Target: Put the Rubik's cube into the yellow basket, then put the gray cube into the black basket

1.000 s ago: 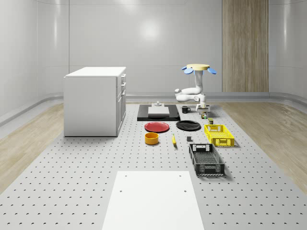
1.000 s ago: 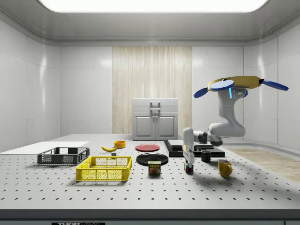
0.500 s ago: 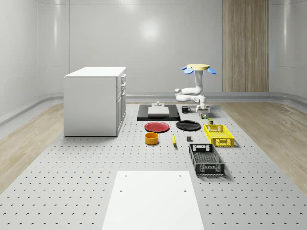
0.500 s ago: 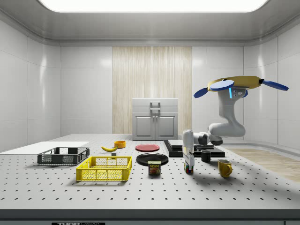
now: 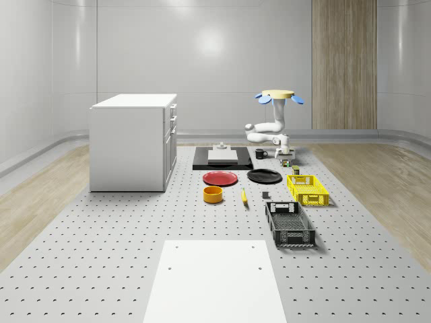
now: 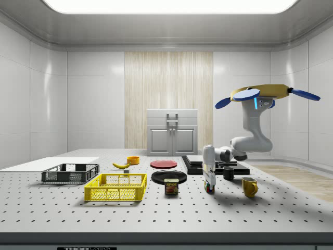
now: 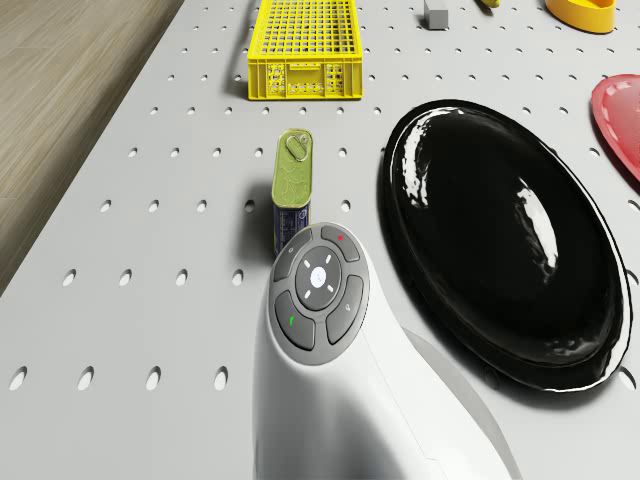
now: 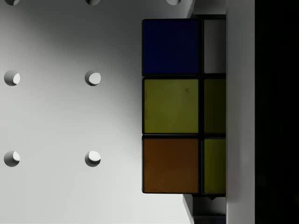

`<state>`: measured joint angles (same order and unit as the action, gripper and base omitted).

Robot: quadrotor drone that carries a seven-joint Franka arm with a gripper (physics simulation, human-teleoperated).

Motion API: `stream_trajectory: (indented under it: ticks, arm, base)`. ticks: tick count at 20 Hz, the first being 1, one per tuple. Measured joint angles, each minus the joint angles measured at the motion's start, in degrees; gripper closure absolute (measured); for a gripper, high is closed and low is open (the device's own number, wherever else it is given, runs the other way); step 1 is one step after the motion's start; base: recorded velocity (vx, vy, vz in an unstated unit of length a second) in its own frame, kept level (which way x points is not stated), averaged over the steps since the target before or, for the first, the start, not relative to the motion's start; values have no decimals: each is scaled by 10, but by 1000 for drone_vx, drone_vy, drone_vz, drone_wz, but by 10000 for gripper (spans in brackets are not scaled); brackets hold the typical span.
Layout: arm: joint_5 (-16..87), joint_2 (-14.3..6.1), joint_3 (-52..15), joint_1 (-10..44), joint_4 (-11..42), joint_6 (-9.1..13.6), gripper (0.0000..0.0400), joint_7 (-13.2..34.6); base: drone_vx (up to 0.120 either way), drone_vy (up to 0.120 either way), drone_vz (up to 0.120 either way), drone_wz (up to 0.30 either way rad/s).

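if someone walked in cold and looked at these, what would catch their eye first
Probably the drone with its yellow top and blue rotors, hovering over the far end of the pegboard table, its white arm reaching down to the Rubik's cube. The wrist view shows that cube's blue, yellow and orange squares up close. Next, the bright yellow basket near the glossy black plate.

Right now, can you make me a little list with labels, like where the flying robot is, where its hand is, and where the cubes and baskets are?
drone: in the air above the table's far end
hand: low over the table, down at the Rubik's cube
Rubik's cube: on the table under the hand
yellow basket: on the table, nothing seen inside
black basket: beyond the yellow one from the drone
gray cube: small, on the table between the baskets
can: beside the black plate
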<state>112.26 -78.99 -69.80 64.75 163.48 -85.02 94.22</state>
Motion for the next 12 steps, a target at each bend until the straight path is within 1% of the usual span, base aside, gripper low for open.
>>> stream_trajectory:
  ticks: [1,6,8,12]
  arm:
    - [0,-1,0,0,0,-1,79,0]
    - [-1,-5,-1,2,0,-5,112,2]
    - [-1,-7,-1,3,0,-6,114,3]
    - [-3,-9,-1,3,-1,-9,113,-19]
  base:
    - [0,0,0,0]
    - [0,0,0,0]
    - [0,0,0,0]
    - [0,0,0,0]
